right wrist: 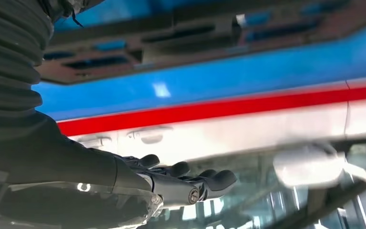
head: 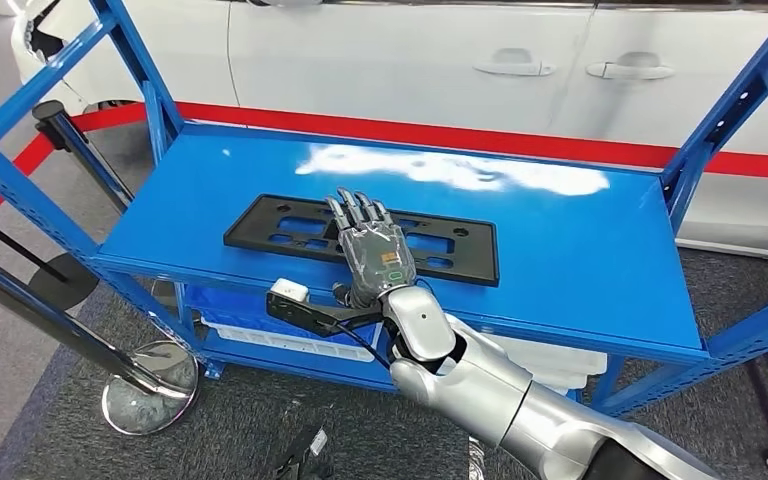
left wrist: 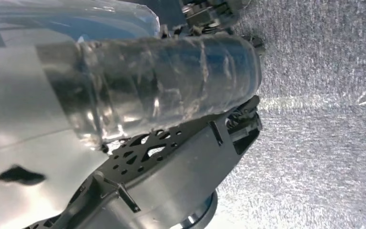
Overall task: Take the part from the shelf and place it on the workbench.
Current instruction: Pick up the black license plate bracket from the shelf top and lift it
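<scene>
Reaching over flat black slotted plastic part (head: 360, 240) on blue metal shelf (head: 580, 250); my right robot hand (head: 372, 250) flat, fingers extended, gripping nothing. Pickup and bench placement remain.

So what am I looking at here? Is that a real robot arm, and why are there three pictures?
Yes, it is a real robot that stands on two legs and has two silver arms with hands. Each picture comes from a different camera. The head view looks down from high on its body. The other two cameras sit at its wrists, so those pictures look turned around.

In the head view you see a blue shelf with a flat black part full of holes lying on it. The robot should carry that part to a workbench. Its right hand reaches out over the part with fingers stretched flat; it holds nothing yet. Behind the shelf stands a white car.

The left wrist view looks down at grey carpet, so that arm seems to hang.
</scene>
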`<state>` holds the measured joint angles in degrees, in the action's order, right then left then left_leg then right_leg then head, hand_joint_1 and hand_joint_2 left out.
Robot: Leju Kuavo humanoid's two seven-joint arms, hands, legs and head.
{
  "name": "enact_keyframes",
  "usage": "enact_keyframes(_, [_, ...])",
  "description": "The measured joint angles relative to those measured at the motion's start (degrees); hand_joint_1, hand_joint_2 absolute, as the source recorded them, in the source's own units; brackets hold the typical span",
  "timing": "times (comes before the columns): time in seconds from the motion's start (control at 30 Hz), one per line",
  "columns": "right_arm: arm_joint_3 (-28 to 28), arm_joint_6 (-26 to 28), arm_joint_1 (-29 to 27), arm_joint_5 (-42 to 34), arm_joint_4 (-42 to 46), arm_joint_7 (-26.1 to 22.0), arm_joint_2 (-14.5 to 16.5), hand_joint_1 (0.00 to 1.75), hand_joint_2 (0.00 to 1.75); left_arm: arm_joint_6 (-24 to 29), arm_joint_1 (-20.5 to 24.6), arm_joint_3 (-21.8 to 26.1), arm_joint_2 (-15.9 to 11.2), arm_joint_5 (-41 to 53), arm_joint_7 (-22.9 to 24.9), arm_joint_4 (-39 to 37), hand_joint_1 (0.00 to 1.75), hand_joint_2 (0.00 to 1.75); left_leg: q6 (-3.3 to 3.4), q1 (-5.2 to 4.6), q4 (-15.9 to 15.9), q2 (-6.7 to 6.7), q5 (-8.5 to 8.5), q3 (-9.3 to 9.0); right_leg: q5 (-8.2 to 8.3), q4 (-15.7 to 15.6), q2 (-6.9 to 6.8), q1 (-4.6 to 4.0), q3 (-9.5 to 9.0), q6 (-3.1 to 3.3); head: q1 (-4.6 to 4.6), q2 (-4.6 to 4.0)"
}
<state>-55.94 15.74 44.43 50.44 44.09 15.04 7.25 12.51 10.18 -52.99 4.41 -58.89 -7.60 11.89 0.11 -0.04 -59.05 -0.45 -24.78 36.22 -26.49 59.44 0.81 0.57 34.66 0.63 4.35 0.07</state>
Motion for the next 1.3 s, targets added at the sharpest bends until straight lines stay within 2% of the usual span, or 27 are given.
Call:
enact_keyframes(0.07, [-0.03, -0.79, 0.01, -0.14, -1.23, 0.01, 0.08, 0.00, 1.75, -0.03, 0.02, -0.03, 0.11, 0.18, 0.02, 0.00, 0.00, 0.00, 0.53, -0.05, 0.47, -0.08, -0.13, -0.25, -0.10, -0.18, -0.03, -0.05, -0.03, -0.59, -0.02, 0.00])
enact_keyframes(0.13, [-0.04, -1.38, 0.13, -0.21, -2.31, 0.02, 0.07, 0.00, 1.75, -0.15, 0.06, -0.04, 0.22, 0.31, 0.05, 0.00, 0.00, 0.00, 1.22, 0.19, 1.11, -0.03, -0.02, -0.85, -1.06, 1.12, -0.15, -0.10, 0.42, -1.09, -0.11, 0.00])
enact_keyframes(0.17, [-0.04, -1.69, 0.22, -0.25, -2.87, 0.02, 0.06, 0.00, 1.75, -0.25, 0.12, -0.04, 0.31, 0.40, 0.06, 0.00, 0.00, 0.00, 1.61, 0.33, 1.41, 0.04, 0.00, -1.19, -2.25, 3.44, -0.19, -0.14, 1.49, -1.26, -0.20, 0.00])
enact_keyframes(0.23, [-0.04, -2.11, 0.25, -0.36, -4.06, 0.02, 0.00, 0.00, 1.75, -0.41, 0.23, -0.04, 0.42, 0.58, 0.09, 0.00, 0.00, 0.00, 2.18, 0.27, 1.46, 0.18, -0.23, -1.49, -5.27, 10.74, -0.26, -0.07, 5.30, -1.45, -0.33, 0.00])
enact_keyframes(0.27, [-0.04, -2.21, 0.15, -0.42, -4.60, 0.03, -0.07, 0.00, 1.75, -0.47, 0.23, -0.04, 0.47, 0.65, 0.13, 0.00, 0.00, 0.00, 2.32, 0.24, 1.42, 0.20, -0.37, -1.55, -6.23, 14.14, -0.26, -0.02, 7.32, -1.55, -0.37, 0.00])
enact_keyframes(0.3, [-0.04, -2.25, 0.06, -0.45, -5.11, 0.03, -0.14, 0.00, 1.75, -0.51, 0.20, -0.04, 0.50, 0.68, 0.18, 0.00, 0.00, 0.00, 2.38, 0.23, 1.36, 0.19, -0.52, -1.63, -6.19, 15.81, -0.28, 0.04, 8.56, -1.65, -0.38, 0.00])
enact_keyframes(0.33, [-0.04, -2.24, 0.01, -0.49, -5.55, 0.04, -0.19, 0.00, 1.75, -0.54, 0.18, -0.04, 0.54, 0.68, 0.22, 0.00, 0.00, 0.00, 2.36, 0.24, 1.24, 0.15, -0.71, -1.73, -5.08, 15.39, -0.31, 0.11, 8.78, -1.71, -0.38, 0.00])
enact_keyframes(0.37, [-0.05, -2.24, 0.04, -0.54, -5.91, 0.06, -0.22, 0.00, 1.75, -0.55, 0.16, -0.04, 0.60, 0.68, 0.24, 0.00, 0.00, 0.00, 2.27, 0.25, 1.03, 0.09, -0.99, -1.88, -3.05, 12.79, -0.36, 0.21, 7.86, -1.73, -0.38, 0.00])
enact_keyframes(0.4, [-0.05, -2.25, 0.11, -0.61, -6.23, 0.12, -0.22, 0.00, 1.75, -0.56, 0.17, -0.04, 0.66, 0.68, 0.24, 0.00, 0.00, 0.00, 2.10, 0.26, 0.72, 0.05, -1.37, -2.00, -0.89, 8.84, -0.44, 0.30, 6.25, -1.70, -0.38, 0.00])
enact_keyframes(0.47, [-0.06, -2.27, 0.27, -0.80, -6.81, 0.44, -0.19, 0.00, 1.75, -0.56, 0.21, -0.04, 0.74, 0.68, 0.24, 0.00, 0.00, 0.00, 1.54, 0.06, -0.02, -0.04, -2.10, -1.95, 1.32, 2.64, -0.53, 0.25, 3.28, -1.55, -0.36, 0.00])
enact_keyframes(0.5, [-0.06, -2.28, 0.28, -0.88, -7.09, 0.60, -0.19, 0.00, 1.75, -0.55, 0.21, -0.04, 0.75, 0.68, 0.24, 0.00, 0.00, 0.00, 1.24, -0.03, -0.23, -0.05, -2.30, -1.88, 1.41, 1.30, -0.51, 0.15, 2.63, -1.42, -0.32, 0.00])
enact_keyframes(0.6, [-0.06, -2.30, 0.25, -0.98, -7.86, 0.80, -0.19, 0.00, 1.75, -0.52, 0.17, -0.04, 0.75, 0.68, 0.24, 0.00, 0.00, 0.00, 0.58, -0.01, -0.24, 0.06, -2.61, -1.92, 1.26, 0.81, -0.27, 0.07, 2.31, -0.67, -0.31, 0.00])
enact_keyframes(0.63, [-0.06, -2.31, 0.28, -0.98, -8.05, 0.83, -0.16, 0.00, 1.75, -0.51, 0.19, -0.04, 0.75, 0.68, 0.23, 0.00, 0.00, 0.00, 0.35, 0.03, -0.65, 0.11, -3.04, -1.80, 1.27, 0.58, -0.24, 0.18, 2.07, -0.38, -0.30, 0.00])
enact_keyframes(0.67, [-0.06, -2.35, 0.32, -0.97, -8.22, 0.90, -0.14, 0.00, 1.75, -0.51, 0.23, -0.04, 0.76, 0.68, 0.22, 0.00, 0.00, 0.00, 0.07, 0.09, -2.41, 0.13, -4.02, -1.07, 1.26, 0.33, -0.27, 0.32, 1.71, -0.09, -0.20, 0.00])
enact_keyframes(0.7, [-0.06, -2.43, 0.33, -0.93, -8.38, 1.01, -0.12, 0.00, 1.75, -0.51, 0.23, -0.04, 0.77, 0.68, 0.21, 0.00, 0.00, 0.00, -0.21, 0.16, -5.28, 0.15, -5.37, 0.27, 1.18, 0.16, -0.31, 0.40, 1.36, 0.16, -0.14, 0.00])
enact_keyframes(0.77, [-0.06, -2.58, 0.20, -0.79, -8.80, 1.38, -0.16, 0.00, 1.75, -0.51, 0.14, -0.04, 0.77, 0.68, 0.19, 0.00, 0.00, 0.00, -0.65, 0.27, -13.05, 0.15, -8.06, 4.38, 0.91, 0.06, -0.38, 0.40, 0.91, 0.52, -0.02, 0.00])
enact_keyframes(0.8, [-0.06, -2.61, 0.08, -0.70, -9.03, 1.56, -0.19, 0.00, 1.75, -0.51, 0.06, -0.04, 0.77, 0.68, 0.19, 0.00, 0.00, 0.00, -0.76, 0.32, -15.49, 0.15, -8.37, 5.99, 0.78, 0.06, -0.36, 0.38, 0.77, 0.60, -0.03, 0.00])
enact_keyframes(0.83, [-0.06, -2.62, -0.03, -0.64, -9.26, 1.70, -0.22, 0.00, 1.75, -0.51, 0.00, -0.04, 0.77, 0.68, 0.19, 0.00, 0.00, 0.00, -0.81, 0.37, -15.97, 0.15, -7.67, 6.69, 0.64, 0.06, -0.30, 0.38, 0.63, 0.62, -0.01, 0.00])
enact_keyframes(0.87, [-0.06, -2.61, -0.08, -0.57, -9.44, 1.81, -0.24, 0.00, 1.75, -0.51, -0.02, -0.04, 0.77, 0.68, 0.19, 0.00, 0.00, 0.00, -0.76, 0.40, -14.06, 0.15, -5.88, 6.16, 0.50, 0.06, -0.19, 0.38, 0.41, 0.59, -0.02, 0.00])
enact_keyframes(0.93, [-0.06, -2.58, -0.07, -0.11, -9.75, 2.24, -0.26, 0.00, 1.75, -0.51, 0.01, -0.04, 0.77, 0.68, 0.19, 0.00, 0.00, 0.00, -0.46, 0.39, -6.38, 0.14, -1.55, 2.83, 0.13, 0.05, 0.04, 0.35, -0.11, 0.37, -0.03, 0.00])
enact_keyframes(0.97, [-0.06, -2.54, -0.03, 0.36, -9.89, 2.72, -0.29, 0.00, 1.75, -0.48, 0.07, -0.04, 0.78, 0.68, 0.19, 0.00, 0.00, 0.00, -0.27, 0.28, -2.90, 0.11, -0.34, 1.19, -0.04, 0.08, 0.11, 0.26, -0.24, 0.19, -0.03, 0.00])
enact_keyframes(1.03, [-0.06, -2.29, 0.01, 1.79, -10.26, 3.99, -0.45, 0.00, 1.75, -0.31, 0.13, -0.04, 0.78, 0.68, 0.19, 0.00, 0.00, 0.00, 0.11, 0.00, -0.09, 0.05, -0.20, -0.16, -0.16, -0.01, 0.13, 0.14, -0.18, -0.28, -0.08, 0.00])
enact_keyframes(1.1, [-0.06, -2.07, 0.05, 3.32, -10.62, 5.02, -0.73, 0.00, 1.75, -0.16, 0.10, -0.04, 0.77, 0.68, 0.17, 0.00, 0.00, 0.00, 0.63, 0.05, 0.47, 0.05, -0.24, -0.39, -0.27, -0.18, 0.06, 0.15, -0.12, -0.83, -0.10, 0.00])
enact_keyframes(1.17, [-0.07, -2.06, 0.22, 4.55, -10.87, 5.99, -1.24, 0.00, 1.75, -0.12, 0.12, -0.04, 0.80, 0.68, 0.07, 0.00, 0.00, 0.00, 1.28, 0.31, 1.23, 0.10, -0.08, -1.05, -1.49, 1.64, -0.08, 0.08, 0.59, -1.30, -0.16, 0.00])
enact_keyframes(1.2, [-0.07, -2.11, 0.30, 4.99, -10.97, 6.46, -1.58, 0.00, 1.75, -0.11, 0.16, -0.04, 0.84, 0.68, 0.03, 0.00, 0.00, 0.00, 1.58, 0.43, 1.49, 0.15, -0.06, -1.39, -2.78, 4.28, -0.15, 0.04, 1.88, -1.45, -0.21, 0.00])
enact_keyframes(1.27, [-0.08, -2.22, 0.27, 5.52, -11.21, 7.03, -2.35, 0.00, 1.75, -0.09, 0.21, -0.04, 0.89, 0.68, -0.01, 0.00, 0.00, 0.00, 2.02, 0.33, 1.50, 0.19, -0.25, -1.63, -5.51, 11.82, -0.20, -0.01, 5.93, -1.64, -0.26, 0.00])
enact_keyframes(1.3, [-0.08, -2.25, 0.16, 5.67, -11.36, 7.15, -2.73, 0.00, 1.75, -0.08, 0.19, -0.04, 0.90, 0.68, -0.01, 0.00, 0.00, 0.00, 2.13, 0.31, 1.43, 0.18, -0.38, -1.69, -6.05, 14.72, -0.21, 0.01, 7.80, -1.73, -0.25, 0.00])
